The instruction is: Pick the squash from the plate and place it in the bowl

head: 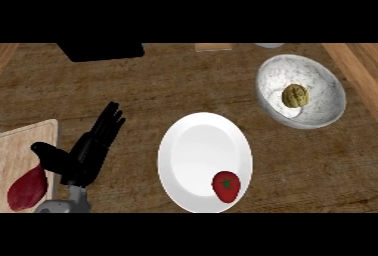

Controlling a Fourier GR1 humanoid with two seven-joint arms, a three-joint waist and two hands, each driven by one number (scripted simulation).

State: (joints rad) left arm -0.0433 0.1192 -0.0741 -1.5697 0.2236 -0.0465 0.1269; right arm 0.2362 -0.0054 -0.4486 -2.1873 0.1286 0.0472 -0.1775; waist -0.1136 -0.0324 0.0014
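Observation:
A small yellow-brown squash [295,95] lies inside the grey marbled bowl [325,116] at the upper right. The white plate [199,150] sits in the middle of the counter and holds only a red tomato [227,186] with a green stem, near its lower right rim. My left hand [88,150] rests open at the left, fingers straight and pointing up, apart from the plate and touching nothing. My right hand does not show.
A pale cutting board [29,142] at the left edge carries a dark red oblong item [28,189]. A black object [103,51] sits at the top left, and a tan block [214,47] at the top middle. A lighter wooden strip [358,65] runs down the right.

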